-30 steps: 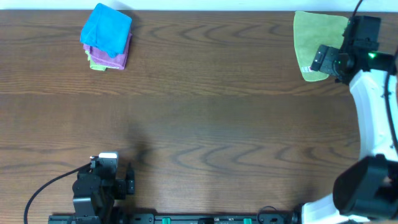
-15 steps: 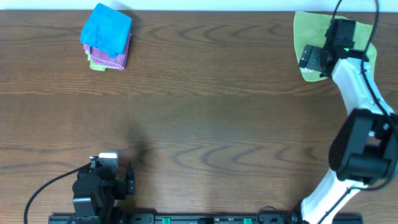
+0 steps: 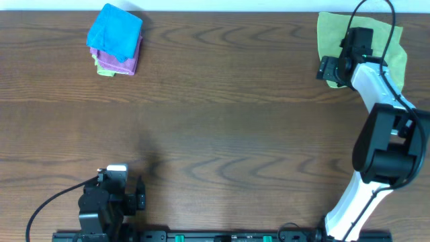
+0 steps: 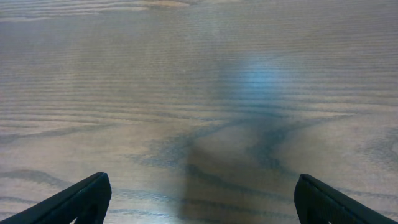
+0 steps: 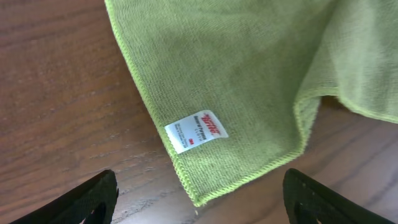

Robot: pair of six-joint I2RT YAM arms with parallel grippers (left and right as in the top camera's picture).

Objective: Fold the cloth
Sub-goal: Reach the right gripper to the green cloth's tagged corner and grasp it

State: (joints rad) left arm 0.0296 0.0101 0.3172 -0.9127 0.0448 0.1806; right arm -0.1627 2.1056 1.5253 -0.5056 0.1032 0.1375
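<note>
Hovering with jaws spread over the cloth [image 5: 249, 74] at the far right, near its tag [image 5: 196, 130], the right gripper [image 5: 199, 190] seemed lined up to pinch that corner for folding.

You see a bright blue cloth [image 3: 115, 30] lying atop a purple cloth [image 3: 129, 62] near the far left corner of the wooden desk [image 3: 222, 134].

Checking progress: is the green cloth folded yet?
Not neatly folded: the cloth lies mostly flat, tag showing, one side rumpled.
</note>
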